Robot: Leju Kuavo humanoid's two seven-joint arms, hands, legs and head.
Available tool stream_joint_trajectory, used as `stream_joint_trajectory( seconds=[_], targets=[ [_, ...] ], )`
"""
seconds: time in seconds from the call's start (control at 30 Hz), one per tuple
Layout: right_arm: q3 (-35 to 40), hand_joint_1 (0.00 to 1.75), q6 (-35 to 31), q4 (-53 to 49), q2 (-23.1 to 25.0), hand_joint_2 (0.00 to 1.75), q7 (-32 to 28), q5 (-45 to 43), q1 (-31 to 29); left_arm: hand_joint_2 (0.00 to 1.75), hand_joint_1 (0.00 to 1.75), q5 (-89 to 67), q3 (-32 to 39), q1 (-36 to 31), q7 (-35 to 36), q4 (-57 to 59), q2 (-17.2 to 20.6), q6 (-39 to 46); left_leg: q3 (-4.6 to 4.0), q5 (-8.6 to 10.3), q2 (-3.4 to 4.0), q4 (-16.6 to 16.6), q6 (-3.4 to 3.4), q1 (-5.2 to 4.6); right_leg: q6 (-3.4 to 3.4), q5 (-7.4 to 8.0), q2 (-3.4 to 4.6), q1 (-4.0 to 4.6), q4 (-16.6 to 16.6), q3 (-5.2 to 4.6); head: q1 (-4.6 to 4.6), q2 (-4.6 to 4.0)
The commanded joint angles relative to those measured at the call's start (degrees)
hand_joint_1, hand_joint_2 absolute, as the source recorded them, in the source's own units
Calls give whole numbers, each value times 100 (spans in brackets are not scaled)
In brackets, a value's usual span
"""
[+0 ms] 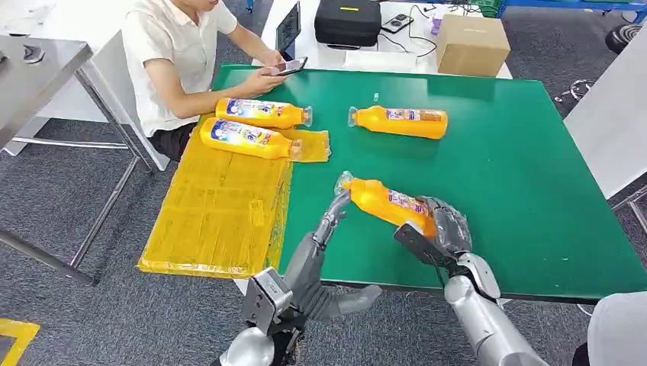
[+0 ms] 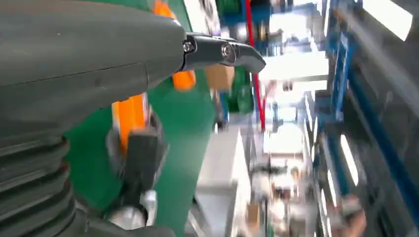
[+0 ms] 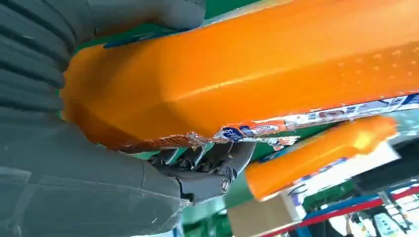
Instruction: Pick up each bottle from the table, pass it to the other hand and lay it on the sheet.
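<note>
My right hand (image 1: 439, 227) grips the base end of an orange bottle (image 1: 387, 202) and holds it tilted above the green table (image 1: 519, 175). In the right wrist view this bottle (image 3: 247, 74) lies across my right hand (image 3: 74, 173). My left hand (image 1: 336, 212) reaches up with its fingers spread, its tips by the bottle's clear cap, holding nothing. Beyond my left hand (image 2: 99, 59) in the left wrist view is the same held bottle (image 2: 129, 116). Two more bottles (image 1: 248, 139) (image 1: 263, 113) lie at the far end of the yellow sheet (image 1: 221, 206). Another bottle (image 1: 400, 122) lies on the table.
A person (image 1: 175, 61) sits at the table's far left corner holding a phone (image 1: 288, 66). A cardboard box (image 1: 473, 44) and a black case (image 1: 347, 21) stand on the white table behind. The yellow sheet overhangs the table's left edge.
</note>
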Motion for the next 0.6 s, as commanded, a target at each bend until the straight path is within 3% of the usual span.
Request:
stream_joint_trajectory(
  seconds=[0.03,0.27,0.6],
  targets=[
    [94,145,-101,-1516,20,175,198,-380,579,175,0,-455,291,442,-669,669,238,90,8,-2,11,-11,-6,1,-9,1,12,1,-9,5,2,0],
    [-127,148,-333,-2123,153,175,129,-593,1009,175,0,-455,631,887,-735,89,294,255,-30,-7,5,-3,-7,2,-7,-5,0,1,-2,-26,0,0],
    [-90,134,-451,-2828,442,175,-33,-892,1444,175,0,-207,893,1104,-551,-108,275,525,-36,-10,10,-6,-10,7,-13,-5,7,6,-8,-31,2,0]
  ],
)
